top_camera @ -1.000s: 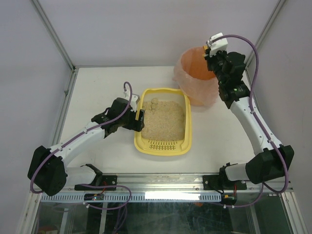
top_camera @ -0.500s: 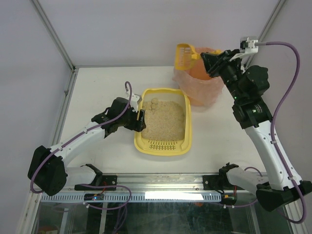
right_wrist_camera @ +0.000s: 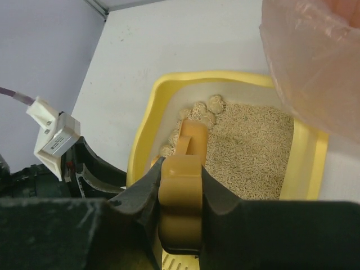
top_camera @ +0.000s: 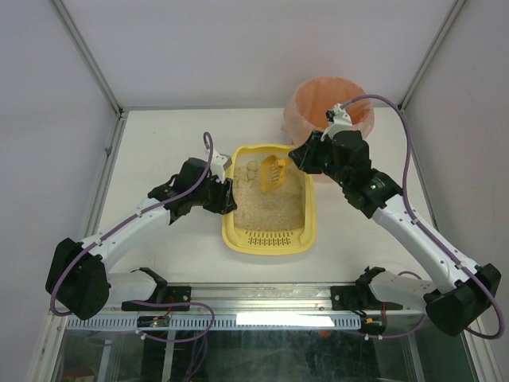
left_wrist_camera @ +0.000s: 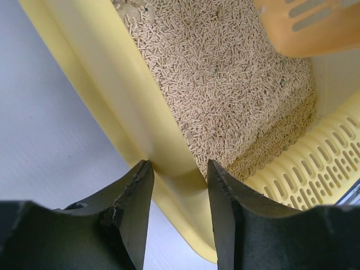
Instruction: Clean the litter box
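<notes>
The pale-yellow litter box (top_camera: 311,215) lies mid-table, holding beige litter (top_camera: 274,203) with a slotted grate at its near end. Clumps (top_camera: 248,170) sit in its far left corner. My left gripper (top_camera: 227,196) straddles the box's left rim (left_wrist_camera: 112,107), one finger outside and one against the inner wall, still partly open. My right gripper (top_camera: 296,159) is shut on the handle of the orange slotted scoop (top_camera: 273,175). The scoop (right_wrist_camera: 181,197) hangs blade-down over the litter, just beside the clumps (right_wrist_camera: 208,107).
A round bin lined with a pink-orange bag (top_camera: 318,107) stands at the back right, close behind the box's far right corner. Its bag (right_wrist_camera: 315,67) fills the upper right of the right wrist view. Frame posts edge the table.
My right arm swung the scoop from above the bin down over the litter box's far end. My left jaws narrowed onto the rim, and the box shifted slightly right.
</notes>
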